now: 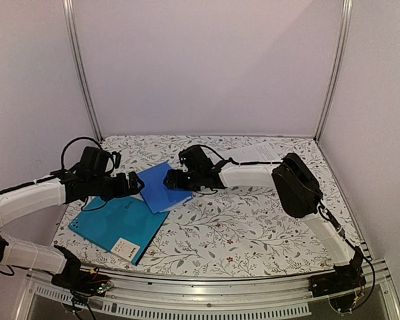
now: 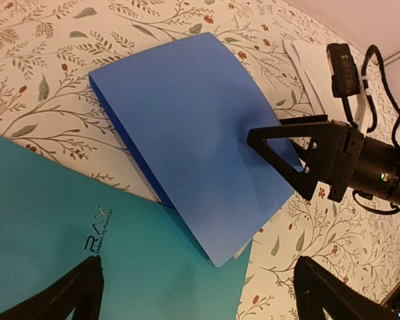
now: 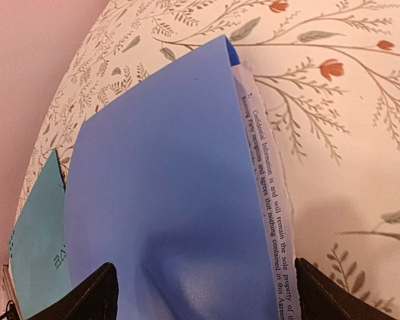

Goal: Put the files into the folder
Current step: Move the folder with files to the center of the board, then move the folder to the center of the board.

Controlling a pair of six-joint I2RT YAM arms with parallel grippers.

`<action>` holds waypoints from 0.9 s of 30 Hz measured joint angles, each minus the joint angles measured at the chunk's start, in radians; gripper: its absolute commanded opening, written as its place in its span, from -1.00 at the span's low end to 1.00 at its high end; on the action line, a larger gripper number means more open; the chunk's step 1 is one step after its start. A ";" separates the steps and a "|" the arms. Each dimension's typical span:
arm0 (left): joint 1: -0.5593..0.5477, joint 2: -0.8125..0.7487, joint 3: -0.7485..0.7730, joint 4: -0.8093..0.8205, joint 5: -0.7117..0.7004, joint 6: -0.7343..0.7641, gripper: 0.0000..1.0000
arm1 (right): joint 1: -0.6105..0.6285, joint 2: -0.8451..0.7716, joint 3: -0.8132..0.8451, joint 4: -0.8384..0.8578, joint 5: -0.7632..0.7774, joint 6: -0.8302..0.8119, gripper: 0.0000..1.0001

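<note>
Teal folder (image 1: 117,223): closed and flat at the left-front of the table (image 1: 253,227). Its cover reads "RAY", with a smaller line below that is illegible.
White label (image 1: 127,248): on the cover's near corner, print too small to read.
Blue folder (image 2: 187,133): one corner overlaps the teal folder.
First sheet (image 3: 270,200): under the blue folder, its edge reads "Confidential Information is and will remain the sole property of".
Second sheet (image 1: 259,152): at the back right, well apart.
Left gripper (image 2: 199,273): fingers spread wide above the teal folder.
Right gripper (image 3: 203,273): fingers apart, over the blue cover.
</note>
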 measured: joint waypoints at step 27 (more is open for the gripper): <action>0.365 0.021 -0.041 -0.135 -0.073 0.027 0.99 | 0.135 -0.490 -0.483 0.004 -0.072 -0.130 0.82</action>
